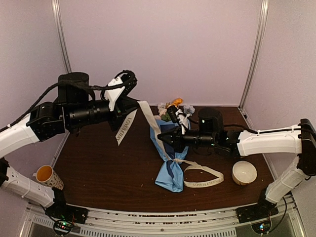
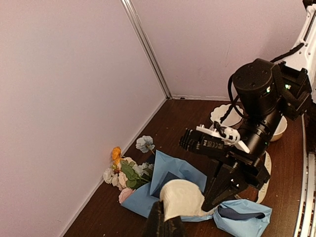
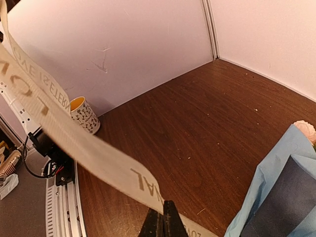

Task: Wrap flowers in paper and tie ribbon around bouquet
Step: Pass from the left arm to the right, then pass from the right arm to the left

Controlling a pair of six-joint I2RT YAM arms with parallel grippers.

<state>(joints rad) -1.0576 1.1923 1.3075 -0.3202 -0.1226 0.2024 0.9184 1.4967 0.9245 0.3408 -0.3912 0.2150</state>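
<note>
Top external view: the bouquet (image 1: 170,170) lies mid-table, blooms far, tail near. The ribbon (image 1: 149,116) runs from its waist up and left to the left gripper (image 1: 132,104), which is clamped on the ribbon. The right gripper (image 1: 161,138), closed on the ribbon's mid-span, is nearer the waist.

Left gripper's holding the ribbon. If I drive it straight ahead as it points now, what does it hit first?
Past the ribbon in the left gripper, probably the wall near the far right corner; the right gripper sits lower than that path. Depth is unclear.
</note>
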